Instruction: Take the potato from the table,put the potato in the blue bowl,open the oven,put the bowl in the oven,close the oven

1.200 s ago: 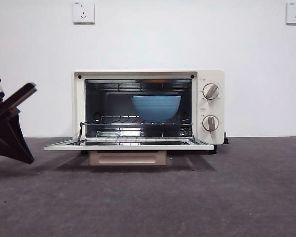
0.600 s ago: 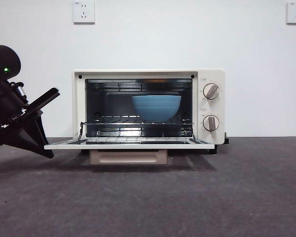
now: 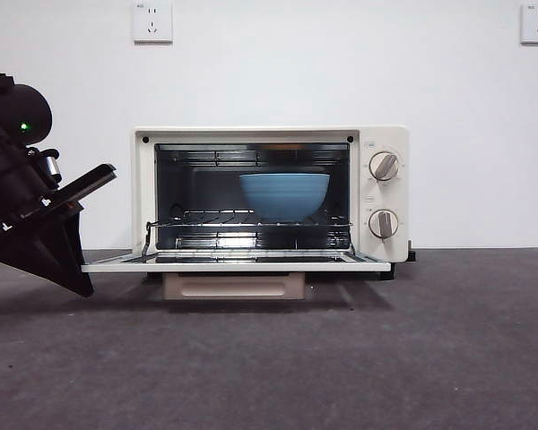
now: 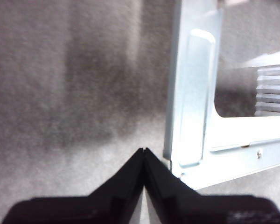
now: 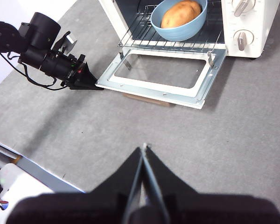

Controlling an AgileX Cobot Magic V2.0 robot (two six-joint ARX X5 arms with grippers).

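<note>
The oven (image 3: 383, 143) stands open, its door (image 3: 233, 264) folded down flat. Inside on the wire rack sits the blue bowl (image 3: 284, 195). The right wrist view shows the potato (image 5: 181, 13) lying in the bowl (image 5: 177, 30). My left gripper (image 3: 82, 288) is shut and low beside the door's left front corner. In the left wrist view its shut tip (image 4: 143, 151) sits right next to that corner of the door (image 4: 191, 116); I cannot tell if they touch. My right gripper (image 5: 143, 147) is shut on nothing, high above the table (image 5: 214, 140) in front of the oven.
The door's beige bar handle (image 3: 233, 287) hangs below its front edge. Two knobs (image 3: 383, 166) are on the oven's right side. A white wall with sockets (image 3: 151, 21) stands behind. The table's edge (image 5: 23, 161) runs along the side where the left arm (image 5: 42, 44) is.
The left arm has come in from the left edge toward the oven and sunk slightly; its shut tip now lies at the door's left corner. Oven, bowl and door have not moved.
</note>
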